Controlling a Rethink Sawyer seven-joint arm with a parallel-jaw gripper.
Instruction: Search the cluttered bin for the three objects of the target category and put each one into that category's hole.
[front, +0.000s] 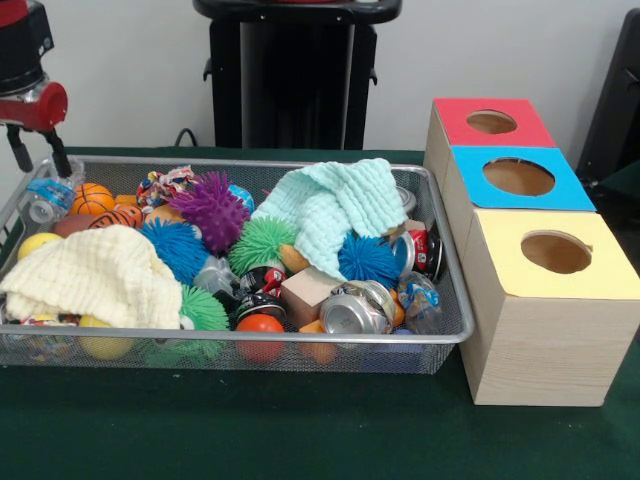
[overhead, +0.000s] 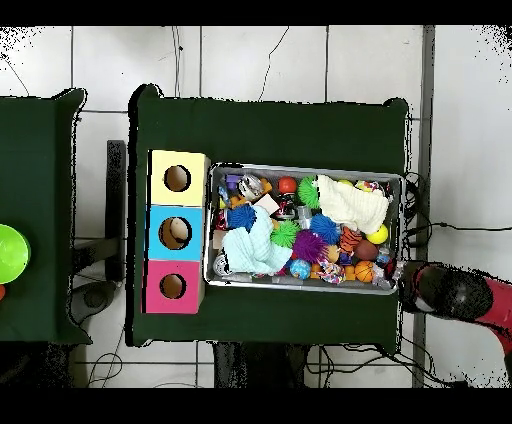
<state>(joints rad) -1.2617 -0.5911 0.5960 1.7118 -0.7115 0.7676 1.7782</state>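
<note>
The gripper (front: 33, 152) hangs at the far left corner of the wire mesh bin (front: 450, 335) in the front view, its two dark fingers (front: 58, 152) spread apart with nothing between them — released, holding nothing, tips just above a clear plastic bottle (front: 45, 198) lying in that corner. Whether they touch the bottle I can't tell. In the overhead view the red and black arm (overhead: 455, 292) sits just outside the bin's corner. The bin itself is packed: a cream cloth (front: 95, 275) piled at the near left, a mint cloth (front: 335, 210) draped over the middle toward the far edge, and spiky rubber balls all over — a purple one (front: 210, 208), a blue one (front: 175, 248), green ones (front: 262, 242). There's a small basketball (front: 92, 198) right next to the bottle, a yellow ball (front: 38, 242) by the left wall, a red ball (front: 260, 325) against the near wall, a wooden block (front: 310, 292), and crushed cans (front: 355, 310) near the right end. Both cloths cover a good part of what's underneath, so plenty is hidden. Beside the bin's right end stands the wooden box with three holes — the red top (front: 490, 122) farthest, the blue top (front: 518, 178) in the middle, the yellow top (front: 555, 255) nearest. Everything sits on a dark green table (front: 300, 430).
</note>
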